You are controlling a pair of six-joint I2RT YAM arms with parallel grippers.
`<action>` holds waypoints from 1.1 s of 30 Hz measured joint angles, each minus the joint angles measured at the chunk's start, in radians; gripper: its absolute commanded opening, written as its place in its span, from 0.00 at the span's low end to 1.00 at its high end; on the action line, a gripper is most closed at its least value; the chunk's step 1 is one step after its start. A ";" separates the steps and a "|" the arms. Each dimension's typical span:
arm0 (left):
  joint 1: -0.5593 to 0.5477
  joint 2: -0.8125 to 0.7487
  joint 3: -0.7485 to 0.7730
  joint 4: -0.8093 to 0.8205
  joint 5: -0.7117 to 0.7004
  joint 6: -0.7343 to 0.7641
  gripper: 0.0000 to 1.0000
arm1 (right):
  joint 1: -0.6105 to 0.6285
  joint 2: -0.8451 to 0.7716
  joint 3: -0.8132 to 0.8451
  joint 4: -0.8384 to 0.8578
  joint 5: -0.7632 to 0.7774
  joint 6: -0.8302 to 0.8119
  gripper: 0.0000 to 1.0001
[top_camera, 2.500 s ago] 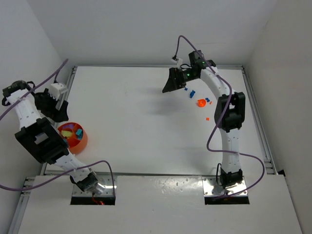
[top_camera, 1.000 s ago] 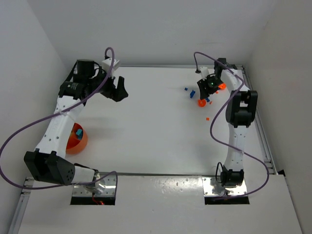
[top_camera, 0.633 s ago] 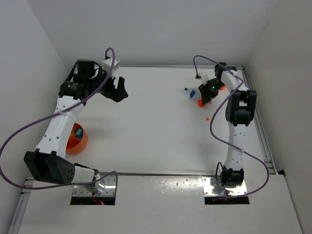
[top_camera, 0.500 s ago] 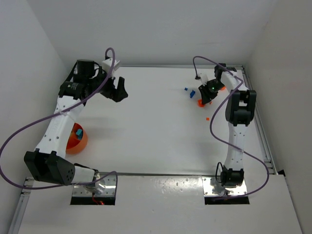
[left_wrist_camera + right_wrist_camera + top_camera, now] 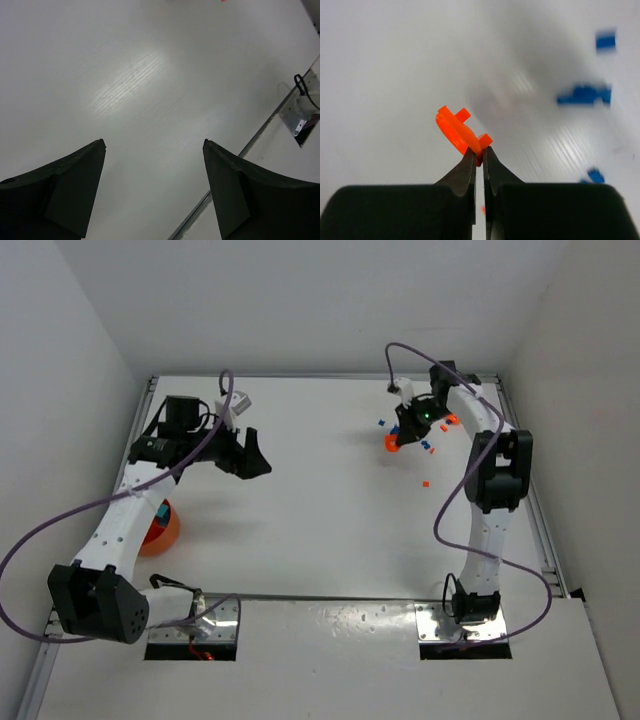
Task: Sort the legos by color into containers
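My right gripper (image 5: 479,150) is shut on the edge of a round orange lego (image 5: 455,129), held clear of the table at the far right (image 5: 392,441). Blue legos (image 5: 585,94) lie scattered on the table beyond it, and a small orange bit (image 5: 425,483) lies nearer. The orange bowl (image 5: 163,534), one of the containers, sits at the left edge, partly hidden by my left arm, with a cyan piece inside. My left gripper (image 5: 154,142) hangs open over bare table left of centre (image 5: 255,462), holding nothing.
White walls close in the table on three sides. A metal rail (image 5: 530,490) runs along the right edge. Purple cables loop from both arms. Another orange piece (image 5: 451,420) shows behind the right arm's wrist.
My right gripper has shut on the orange lego and carried it a little left and up. My left arm has swung towards the table's centre, still open.
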 measured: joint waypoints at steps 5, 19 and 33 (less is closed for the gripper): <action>-0.001 0.036 0.002 0.112 0.089 -0.101 0.78 | 0.180 -0.160 0.003 0.091 -0.117 0.169 0.00; -0.103 0.183 0.110 0.219 0.102 -0.189 0.73 | 0.451 -0.122 0.195 0.180 -0.212 0.463 0.00; -0.104 0.183 0.111 0.255 0.013 -0.200 0.34 | 0.510 -0.122 0.195 0.177 -0.245 0.490 0.00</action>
